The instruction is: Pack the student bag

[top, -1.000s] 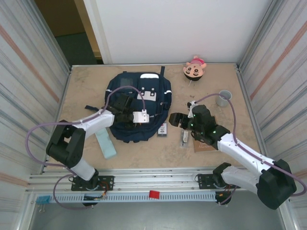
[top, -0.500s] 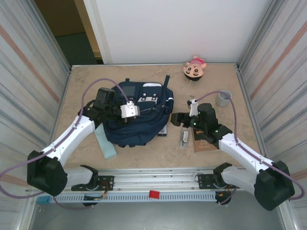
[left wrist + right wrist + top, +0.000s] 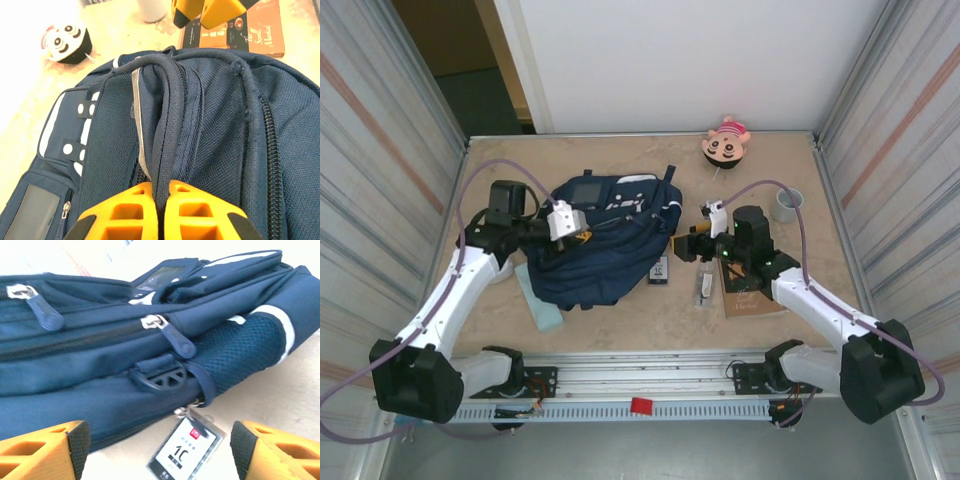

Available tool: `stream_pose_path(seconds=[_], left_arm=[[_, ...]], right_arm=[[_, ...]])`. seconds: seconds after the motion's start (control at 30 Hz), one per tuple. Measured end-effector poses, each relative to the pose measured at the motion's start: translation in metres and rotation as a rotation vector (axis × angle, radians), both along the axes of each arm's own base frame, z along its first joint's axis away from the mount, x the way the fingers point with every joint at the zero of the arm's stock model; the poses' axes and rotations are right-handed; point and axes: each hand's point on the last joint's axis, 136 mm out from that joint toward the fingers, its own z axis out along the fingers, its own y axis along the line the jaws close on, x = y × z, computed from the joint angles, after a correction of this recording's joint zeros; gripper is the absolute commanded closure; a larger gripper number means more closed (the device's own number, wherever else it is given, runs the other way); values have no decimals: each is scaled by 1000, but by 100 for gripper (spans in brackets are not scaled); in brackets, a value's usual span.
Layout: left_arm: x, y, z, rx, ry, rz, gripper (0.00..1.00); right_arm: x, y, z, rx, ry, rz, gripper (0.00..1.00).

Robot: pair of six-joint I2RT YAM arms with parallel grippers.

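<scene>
**Bag hauled leftward by the edge of its opening**

Against the view of a second ago, the left pincer (image 3: 157, 192) is found further left and back. The bag (image 3: 605, 245) is drawn along with it and now lies stretched and slumped, left of centre on the bench (image 3: 650, 315). The right pincer (image 3: 686, 246) is brought close to the bag's right edge. The left pincer is pressed together on the dark edge of the bag's opening. The right one is spread beside the bag, with nothing gripped. The bag is seen as navy mesh fabric with white trim and dots, a grey patch (image 3: 583, 190), zip pulls (image 3: 175, 337) and a black buckle (image 3: 160, 380).
</scene>
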Motion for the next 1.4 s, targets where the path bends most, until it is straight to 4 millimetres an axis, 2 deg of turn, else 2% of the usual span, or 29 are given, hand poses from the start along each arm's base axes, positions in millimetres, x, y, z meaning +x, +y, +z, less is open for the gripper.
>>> stream_pose_path(seconds=[0.13,0.3,0.4,0.53,0.67,0.83,1.03,1.23,1.27,1.33,1.4], left_arm=[[0,8,10,-56,2,-5,100],[-7,7,18,-67,17,-40,100],[-10,6,20,-72,12,-55,100],[-11,7,19,-78,22,-63,100],[-11,7,19,-84,25,-66,100],[-9,7,21,-89,22,-60,100],[2,10,21,-104,5,-13,100],[11,13,11,-120,6,64,100],[11,14,10,-123,4,73,100],[9,14,10,-131,6,80,100],[8,14,12,-138,8,78,100]], right_arm=[[8,0,-16,-41,-11,31,29],[5,9,-39,-66,22,116,30],[0,14,-40,-58,18,164,35],[-4,20,-31,-55,-47,222,42],[-7,24,-32,-72,-74,258,57],[-6,29,-34,-79,-84,291,85],[-8,32,-29,-59,-79,309,99],[-15,36,-24,-26,-52,333,99],[-17,38,-23,-21,-51,339,92],[-19,39,-23,-17,-40,338,68],[-16,36,-24,-23,-32,315,55]])
